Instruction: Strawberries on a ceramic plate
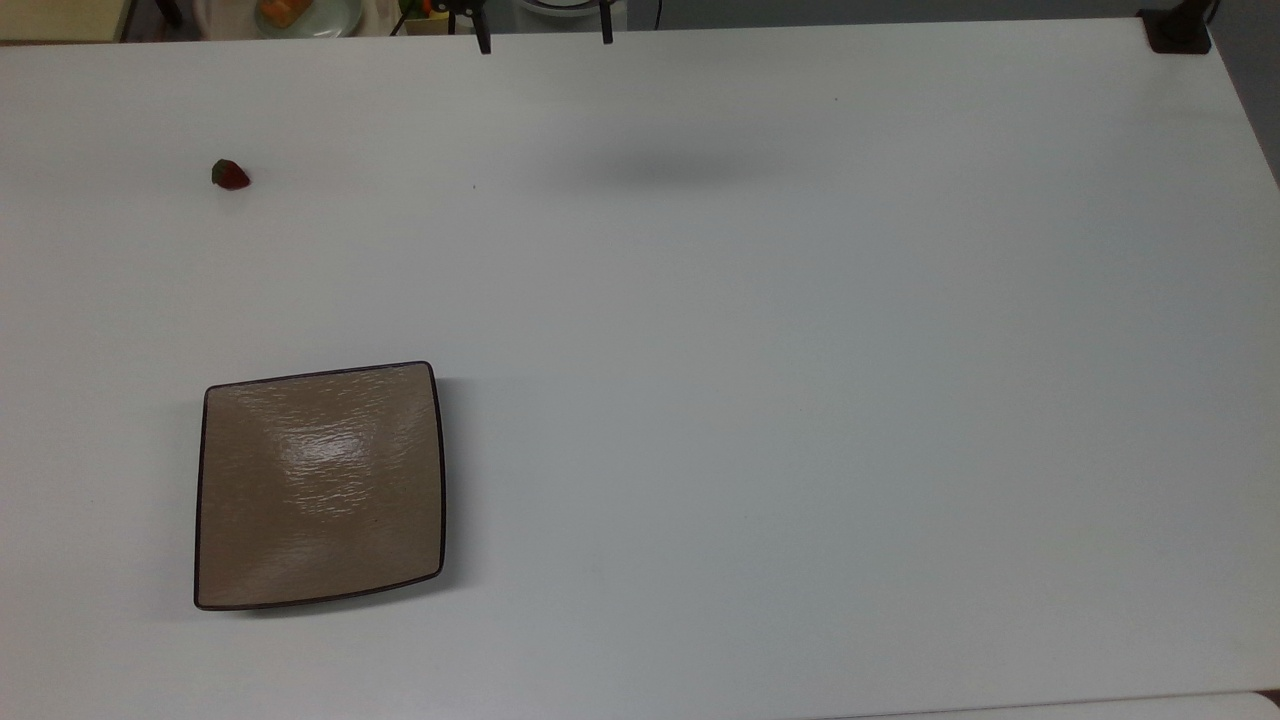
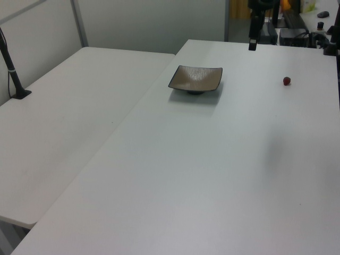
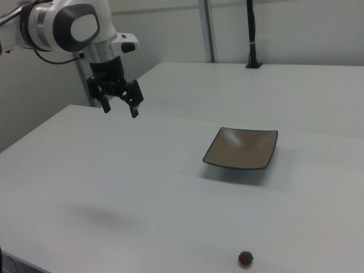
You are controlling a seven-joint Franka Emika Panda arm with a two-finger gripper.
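A tiny red strawberry (image 1: 231,175) (image 2: 287,81) (image 3: 245,259) with a green cap lies alone on the white table, toward the top view's upper left. The square tan-brown ceramic plate (image 1: 320,485) (image 2: 195,78) (image 3: 242,148) sits bare at the top view's lower left, well apart from the berry. My gripper (image 3: 120,108) (image 1: 545,40) hangs open and holds nothing, high above the table's far edge in the top view. It is far from both the berry and the plate.
A pale round dish with orange food (image 1: 300,14) stands beyond the table's far edge. A black post on a clamp (image 1: 1176,30) (image 2: 15,71) (image 3: 250,34) rises at a corner. A second white table (image 2: 69,106) adjoins this one.
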